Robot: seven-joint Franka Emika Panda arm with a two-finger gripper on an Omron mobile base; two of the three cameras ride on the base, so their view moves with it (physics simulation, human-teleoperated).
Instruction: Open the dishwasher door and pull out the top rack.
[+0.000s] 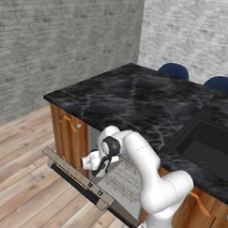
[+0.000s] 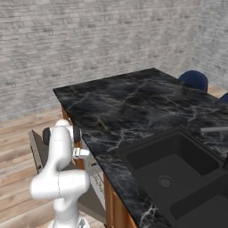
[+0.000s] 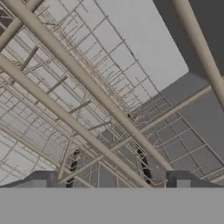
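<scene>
The dishwasher door (image 1: 71,174) is only partly open, tilted outward below the counter, its dark bar handle along the outer edge; it is also the grey slab (image 2: 39,153) at the left of the right base view. The top rack (image 1: 125,178) is a silver-grey wire grid in the opening, with a small part of the top rack (image 2: 93,169) showing under the counter edge. My gripper (image 1: 97,164) hangs just above the door at the mouth of the opening. In the hand view the gripper (image 3: 113,180) is open, fingertips (image 3: 43,179) wide apart, with the top rack (image 3: 87,100) close ahead and nothing held.
A black marble counter (image 1: 135,100) runs over the dishwasher, with a black sink basin (image 2: 173,169) to the right. Orange-brown cabinet doors (image 1: 68,132) flank the opening. Two blue chairs (image 1: 174,70) stand behind the counter. Wooden floor (image 1: 24,177) lies to the left.
</scene>
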